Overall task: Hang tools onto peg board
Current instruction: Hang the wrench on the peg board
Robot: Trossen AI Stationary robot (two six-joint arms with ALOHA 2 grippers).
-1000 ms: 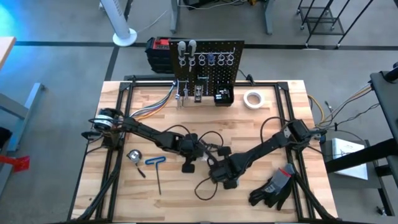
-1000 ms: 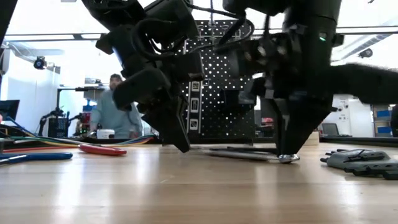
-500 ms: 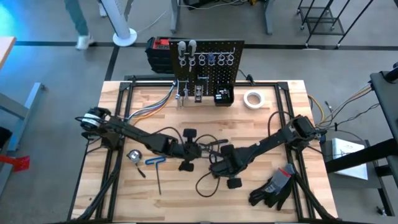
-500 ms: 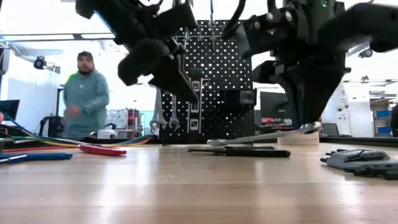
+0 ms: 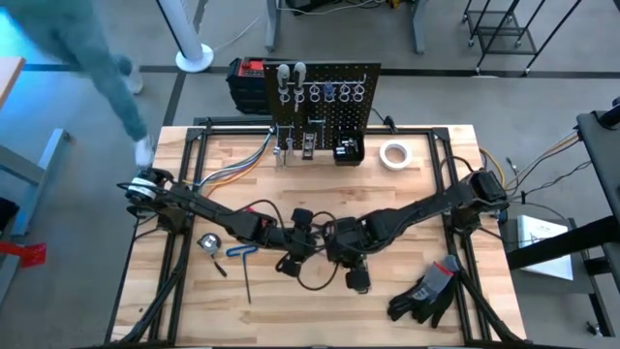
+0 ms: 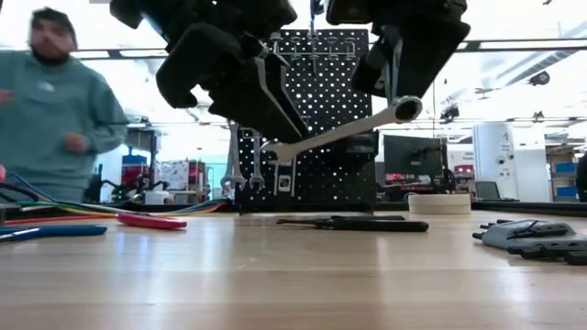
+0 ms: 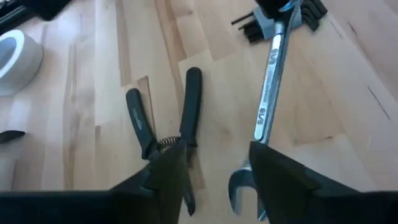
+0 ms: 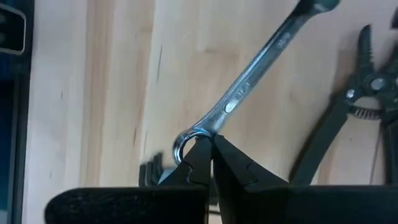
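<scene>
My right gripper (image 8: 208,148) is shut on a silver wrench (image 8: 249,87), held in the air above the middle of the table. My left gripper (image 7: 217,171) is open. The wrench's open-jaw end (image 7: 239,186) stands between its two fingers, close beside one of them. Black pliers (image 7: 165,121) lie flat on the table below both grippers. The peg board (image 5: 325,92) stands upright at the far edge. Silver wrenches (image 6: 234,165) hang from it. My right gripper pinches the wrench's ring end (image 8: 186,142) between its two fingertips, coming steeply from above. The wrench is lifted clear of the table (image 6: 348,128). It tilts, with the ring end high and the open-jaw end lower, toward my left gripper. My left gripper: I cannot tell whether a finger (image 7: 273,177) touches the wrench's open-jaw end.
A blue-handled T tool (image 5: 242,254) and a small round silver thing (image 5: 207,241) lie near left. Black gloves (image 5: 426,291) lie near right, and a white tape roll (image 5: 392,154) far right. A person (image 6: 64,119) stands at the far left corner.
My right gripper has risen with the wrench. The ring end came up first while the other end stayed on the table, and now the whole wrench is clear. My left gripper has risen, opened and stands at the wrench's low end. A person has walked up to the table's far left corner.
</scene>
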